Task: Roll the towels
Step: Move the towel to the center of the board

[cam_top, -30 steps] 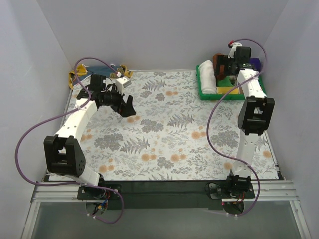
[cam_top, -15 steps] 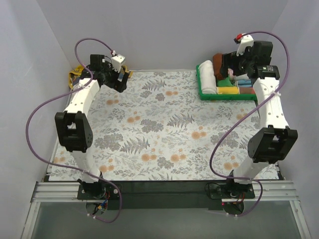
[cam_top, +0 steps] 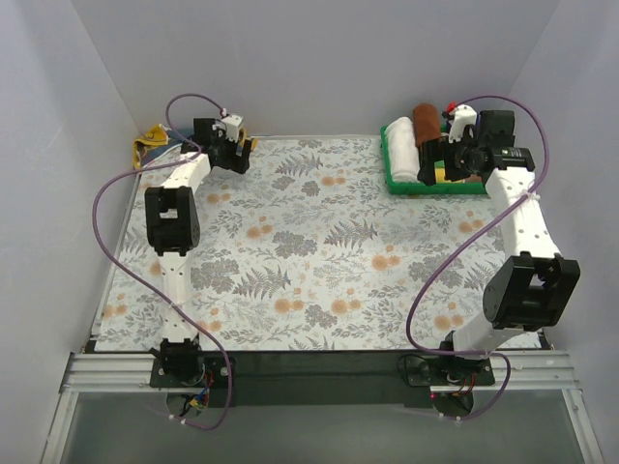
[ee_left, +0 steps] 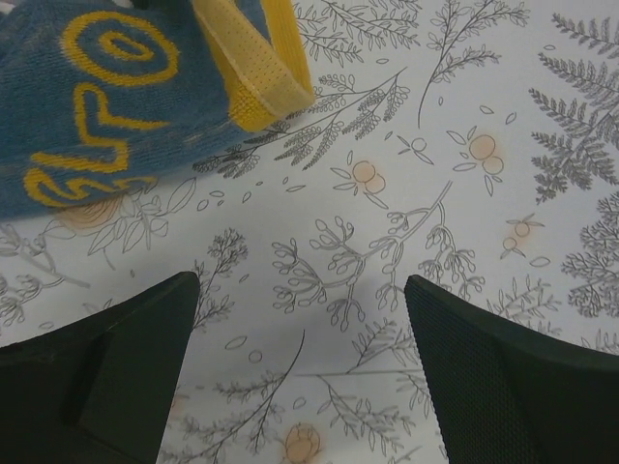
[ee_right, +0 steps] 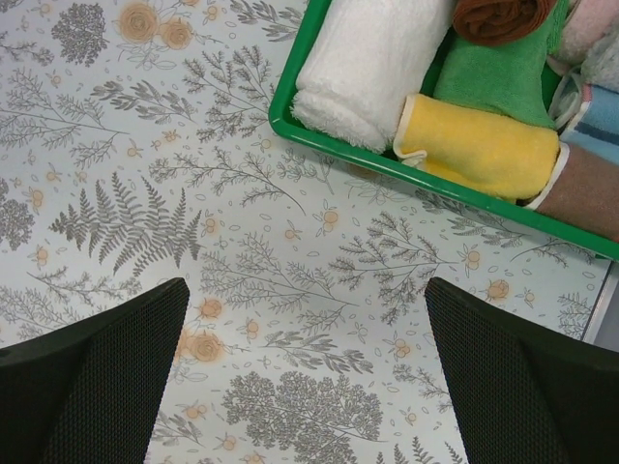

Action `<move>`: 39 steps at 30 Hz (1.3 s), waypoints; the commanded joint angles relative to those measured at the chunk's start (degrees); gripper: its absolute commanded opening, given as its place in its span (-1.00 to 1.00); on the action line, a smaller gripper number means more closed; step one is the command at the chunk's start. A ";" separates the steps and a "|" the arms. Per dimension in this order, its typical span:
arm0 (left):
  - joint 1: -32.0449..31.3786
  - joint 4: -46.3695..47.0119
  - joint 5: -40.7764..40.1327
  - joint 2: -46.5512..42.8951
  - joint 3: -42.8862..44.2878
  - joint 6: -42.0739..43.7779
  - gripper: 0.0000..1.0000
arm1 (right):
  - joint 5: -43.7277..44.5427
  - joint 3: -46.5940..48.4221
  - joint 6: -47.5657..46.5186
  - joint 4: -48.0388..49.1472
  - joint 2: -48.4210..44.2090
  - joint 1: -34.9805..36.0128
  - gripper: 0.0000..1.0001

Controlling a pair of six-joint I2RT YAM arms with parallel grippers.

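Left gripper is out at the far-left corner of the floral-print table cover, jaws spread wide w/ nothing between them, only bare cover under the gap. Just ahead of its fingers lies the blue towel w/ yellow lettering, loose and unrolled, yellow hem folded across one corner; not touching the fingers. In the top view that same towel sits bunched in the corner by the wall, beyond the gripper.

Right gripper hangs over the cover near the front-left corner of the green plastic tray, jaws also wide apart, holding nothing. Rust-brown towel is rolled, at the far end of the tray beside a white rolled cloth; top view shows it as a brown cylinder at the back. Also packed in the tray: a green cloth, a bright yellow folded cloth, pale blue and pinkish bits at the right edge, only partly in view. Tray is at the far-right of the table, well apart from the blue towel
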 commanded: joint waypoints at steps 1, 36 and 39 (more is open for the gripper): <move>-0.06 8.63 2.19 1.03 3.18 -4.82 0.64 | 0.31 0.13 0.24 0.54 0.62 0.09 0.97; -1.29 22.26 4.28 8.35 7.07 -6.08 -1.00 | -0.12 1.80 -1.86 -1.30 5.90 0.09 0.97; -2.52 20.59 9.04 -3.77 -6.71 -1.96 -1.00 | -3.46 1.19 -4.05 -2.89 4.49 0.09 0.97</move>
